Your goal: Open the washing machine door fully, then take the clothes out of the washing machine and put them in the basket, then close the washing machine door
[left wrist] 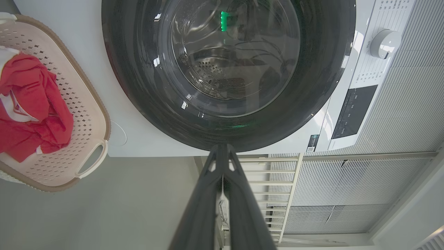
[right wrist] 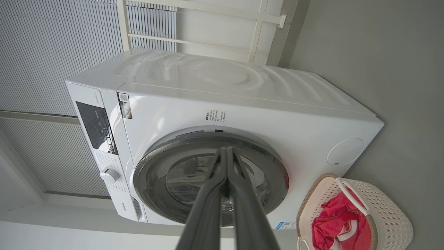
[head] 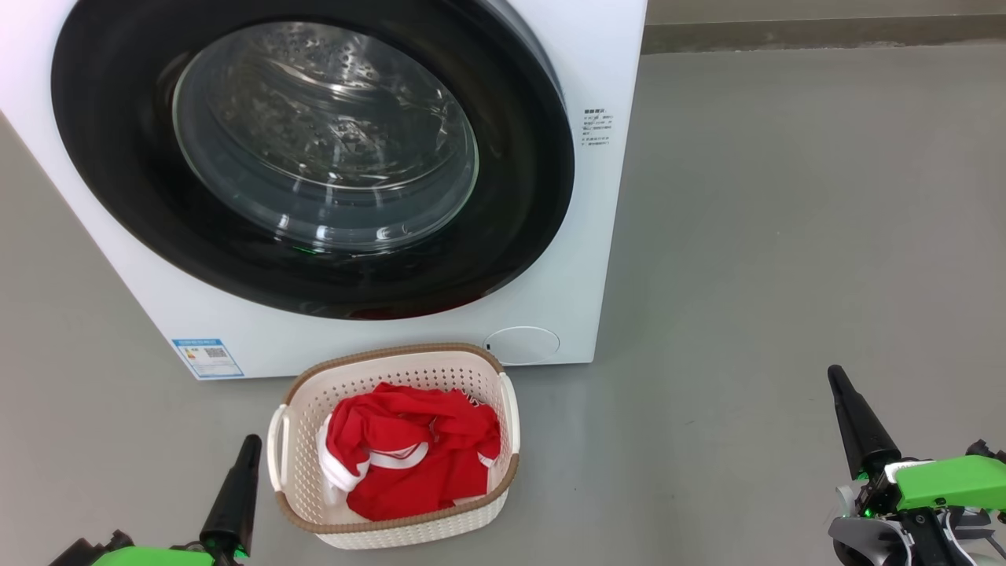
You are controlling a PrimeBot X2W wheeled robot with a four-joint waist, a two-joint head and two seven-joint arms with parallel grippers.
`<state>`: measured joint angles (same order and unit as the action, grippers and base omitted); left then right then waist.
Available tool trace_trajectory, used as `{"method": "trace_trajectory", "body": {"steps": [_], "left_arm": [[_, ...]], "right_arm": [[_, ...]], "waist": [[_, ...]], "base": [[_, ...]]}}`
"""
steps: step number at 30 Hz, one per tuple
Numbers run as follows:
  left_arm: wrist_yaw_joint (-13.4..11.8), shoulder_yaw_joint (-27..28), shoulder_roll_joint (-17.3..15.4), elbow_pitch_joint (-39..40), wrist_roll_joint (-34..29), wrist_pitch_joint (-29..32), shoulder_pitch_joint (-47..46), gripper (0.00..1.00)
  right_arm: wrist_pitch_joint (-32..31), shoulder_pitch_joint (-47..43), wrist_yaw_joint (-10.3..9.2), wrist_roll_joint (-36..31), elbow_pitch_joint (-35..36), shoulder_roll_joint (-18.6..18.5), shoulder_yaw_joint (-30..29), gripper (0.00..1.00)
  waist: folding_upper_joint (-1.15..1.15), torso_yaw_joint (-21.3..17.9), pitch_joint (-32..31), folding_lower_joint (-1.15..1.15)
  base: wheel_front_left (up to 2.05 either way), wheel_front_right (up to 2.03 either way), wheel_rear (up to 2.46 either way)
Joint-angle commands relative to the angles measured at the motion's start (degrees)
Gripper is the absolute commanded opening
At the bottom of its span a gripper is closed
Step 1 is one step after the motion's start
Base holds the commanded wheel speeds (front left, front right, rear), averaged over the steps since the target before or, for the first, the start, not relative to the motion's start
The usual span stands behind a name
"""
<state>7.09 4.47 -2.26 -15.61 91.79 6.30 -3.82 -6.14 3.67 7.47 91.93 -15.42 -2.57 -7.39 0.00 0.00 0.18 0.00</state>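
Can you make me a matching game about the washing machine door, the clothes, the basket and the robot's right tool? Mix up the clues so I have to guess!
Things:
1. washing machine door
2. clothes
3. basket
4. right tool

Clues:
A. cream with little holes and a brown rim
B. fingers pressed together, holding nothing
C. closed, with a black rim around clear glass
D. red and white, lying in the basket

Right pairs: 1-C, 2-D, 3-A, 4-B.
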Motion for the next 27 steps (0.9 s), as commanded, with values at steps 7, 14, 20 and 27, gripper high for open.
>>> {"method": "trace_trajectory", "body": {"steps": [7,14,20,27], "left_arm": [[0.4,2.08,-0.62,1.56,0.36,0.21,-2.38,0.0],[0.4,2.07,-0.62,1.56,0.36,0.2,-2.38,0.0],[0.4,2.07,-0.62,1.56,0.37,0.2,-2.38,0.0],[0.4,2.07,-0.62,1.56,0.37,0.2,-2.38,0.0]], "right_arm": [[-0.34,2.51,0.02,0.24,1.4,-0.36,0.88,0.0],[-0.35,2.51,0.02,0.23,1.4,-0.36,0.87,0.0],[-0.36,2.51,0.02,0.23,1.4,-0.35,0.86,0.0],[-0.36,2.51,0.02,0.22,1.4,-0.35,0.86,0.0]], "waist": [[0.0,0.0,0.0,0.0],[0.0,0.0,0.0,0.0],[0.0,0.0,0.0,0.0],[0.0,0.0,0.0,0.0]], "base": [[0.0,0.0,0.0],[0.0,0.0,0.0],[0.0,0.0,0.0],[0.0,0.0,0.0]]}}
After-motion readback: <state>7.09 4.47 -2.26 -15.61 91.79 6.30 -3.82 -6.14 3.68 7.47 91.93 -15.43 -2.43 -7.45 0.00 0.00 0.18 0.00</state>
